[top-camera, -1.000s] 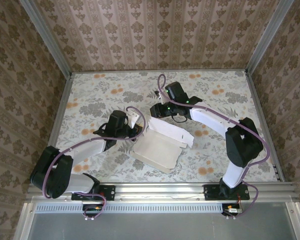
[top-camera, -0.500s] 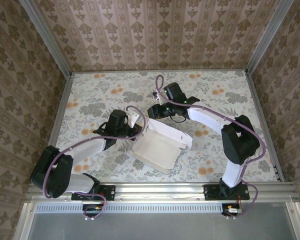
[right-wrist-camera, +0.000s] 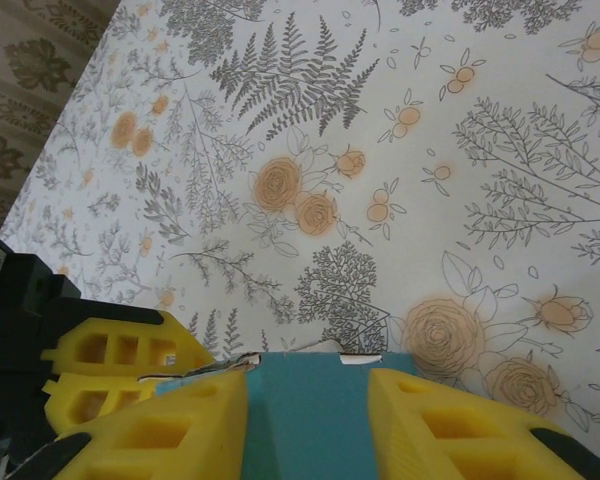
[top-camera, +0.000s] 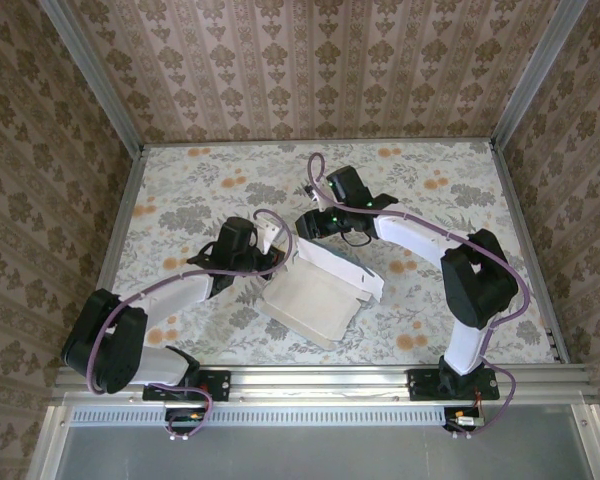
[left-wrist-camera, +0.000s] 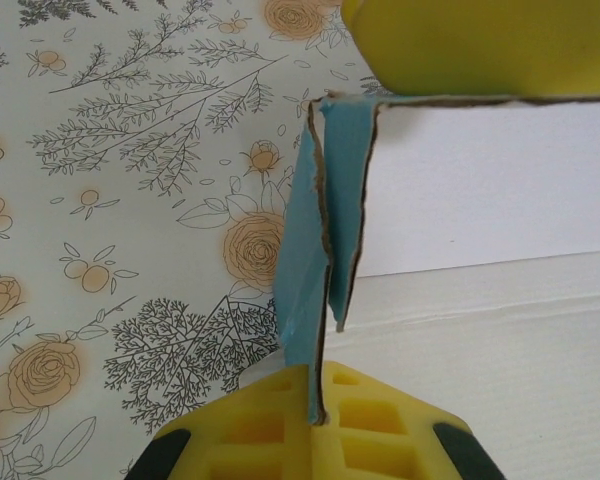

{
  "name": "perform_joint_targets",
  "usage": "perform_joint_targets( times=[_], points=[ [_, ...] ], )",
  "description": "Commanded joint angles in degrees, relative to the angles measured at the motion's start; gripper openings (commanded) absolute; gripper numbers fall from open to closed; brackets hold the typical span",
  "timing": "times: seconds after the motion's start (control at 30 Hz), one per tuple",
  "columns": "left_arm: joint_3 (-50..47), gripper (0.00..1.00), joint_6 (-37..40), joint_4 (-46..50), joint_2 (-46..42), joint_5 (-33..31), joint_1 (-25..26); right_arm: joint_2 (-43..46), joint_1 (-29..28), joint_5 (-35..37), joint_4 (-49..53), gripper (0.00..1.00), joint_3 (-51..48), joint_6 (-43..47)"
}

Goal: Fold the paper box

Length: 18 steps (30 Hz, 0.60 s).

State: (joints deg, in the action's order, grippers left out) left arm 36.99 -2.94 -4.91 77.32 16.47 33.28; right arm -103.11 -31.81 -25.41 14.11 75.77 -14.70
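**Thin card, so we hold it softly**

The paper box (top-camera: 315, 295) sits in the middle of the table (top-camera: 180, 190). It is half made, with the white inside showing and a long flap raised along its far side. It is thin card, so we think it is very light, a bit stiff, and easy to crease or tear. We should hold it by the edges and flaps, close to the fold lines. The left gripper (left-wrist-camera: 345, 225) is closed tight on a folded blue corner. The right gripper (right-wrist-camera: 310, 425) is at the far corner with its fingers apart. A blue flap shows in the gap and does not look pinched. We think a hard tug could slide the whole box.
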Motion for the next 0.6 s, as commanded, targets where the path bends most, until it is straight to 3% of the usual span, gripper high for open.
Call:
perform_joint_targets(
  times=[0.0,0.57],
  points=[
    [0.95,0.00,0.75,4.78,1.48,-0.05,-0.43,-0.93,-1.14,3.81,0.73,0.38,-0.65,2.24],
    [1.24,0.00,0.79,4.66,1.56,-0.01,0.21,0.96,-0.45,0.54,-13.32,0.41,-4.39,-7.41]
  ],
)
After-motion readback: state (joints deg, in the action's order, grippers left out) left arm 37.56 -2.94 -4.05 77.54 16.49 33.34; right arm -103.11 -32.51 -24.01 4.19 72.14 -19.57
